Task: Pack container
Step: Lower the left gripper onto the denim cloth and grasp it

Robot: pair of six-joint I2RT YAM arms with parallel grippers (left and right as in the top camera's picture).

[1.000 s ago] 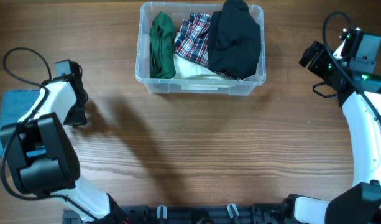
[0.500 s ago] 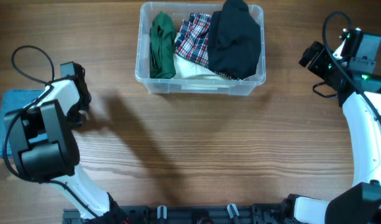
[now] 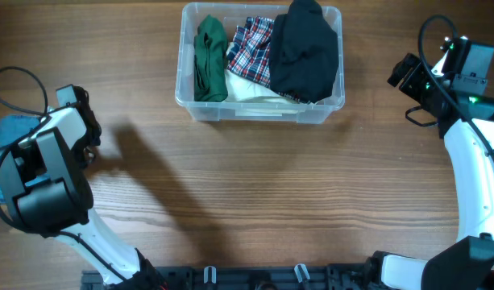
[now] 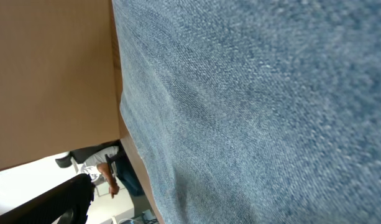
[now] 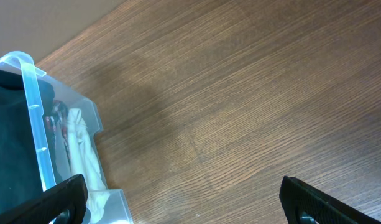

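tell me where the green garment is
In the overhead view the green garment lies inside the container at its left end, beside the plaid garment.

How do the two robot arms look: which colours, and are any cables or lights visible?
Both arms have smooth white links and bulky black joint housings. The left arm carries a thin black cable loop; the right arm has one too, plus small green lights near its wrist.
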